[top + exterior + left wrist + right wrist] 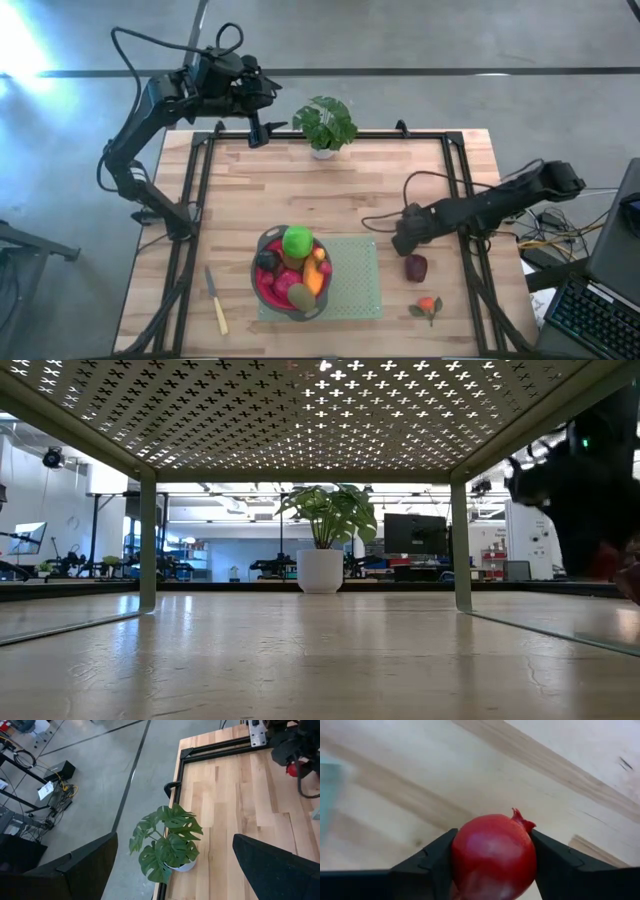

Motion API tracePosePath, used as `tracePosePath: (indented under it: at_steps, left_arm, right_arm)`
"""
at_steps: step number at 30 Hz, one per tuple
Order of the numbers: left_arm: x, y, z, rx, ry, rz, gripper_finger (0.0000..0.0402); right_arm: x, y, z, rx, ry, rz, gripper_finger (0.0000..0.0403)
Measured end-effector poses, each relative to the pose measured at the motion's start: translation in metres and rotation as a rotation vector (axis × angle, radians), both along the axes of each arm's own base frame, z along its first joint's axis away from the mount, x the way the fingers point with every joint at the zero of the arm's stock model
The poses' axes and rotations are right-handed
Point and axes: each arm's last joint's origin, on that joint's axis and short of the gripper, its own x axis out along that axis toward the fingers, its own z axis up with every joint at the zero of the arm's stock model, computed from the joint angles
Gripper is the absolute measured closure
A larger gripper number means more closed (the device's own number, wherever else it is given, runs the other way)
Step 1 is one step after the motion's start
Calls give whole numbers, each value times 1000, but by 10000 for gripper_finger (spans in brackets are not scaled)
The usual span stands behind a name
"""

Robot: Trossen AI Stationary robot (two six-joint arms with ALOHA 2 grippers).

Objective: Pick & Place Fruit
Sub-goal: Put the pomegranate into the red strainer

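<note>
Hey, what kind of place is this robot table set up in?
Most likely a robotics lab or open workshop. Beyond the wooden table lies a bare concrete floor with loose cables and equipment, and the low view shows monitors and benches behind the potted plant.

Pretty even overhead light, soft short shadows on the pale wooden table (300, 190). Strong white glare blows out the high view's top left corner. Low view is backlit through the perforated metal shelf (300, 410), dark arm at right blurred. Right wrist view: glossy dark-red round fruit (493, 857) sharp-ish, wood behind soft.
</note>
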Motion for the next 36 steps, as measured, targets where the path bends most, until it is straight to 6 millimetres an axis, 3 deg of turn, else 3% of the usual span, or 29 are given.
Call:
tracePosePath:
  at_steps: [6, 17, 24, 29, 36]
  left_arm:
    - [0, 0, 0, -5, -3, 3, 3]
    - [0, 0, 0, -22, -12, 13, 3]
    - [0, 0, 0, -23, -13, 14, 3]
    - [0, 0, 0, -28, -16, 17, 3]
    - [0, 0, 0, -29, -19, 18, 3]
  right_arm:
    - [10, 1, 41, -31, -188, 73, 188]
    - [30, 2, 138, -178, -532, 297, 196]
    - [38, 16, 184, -231, -771, 446, 197]
    - [44, 32, 200, -264, -969, 549, 200]
    - [48, 44, 196, -276, -1081, 605, 190]
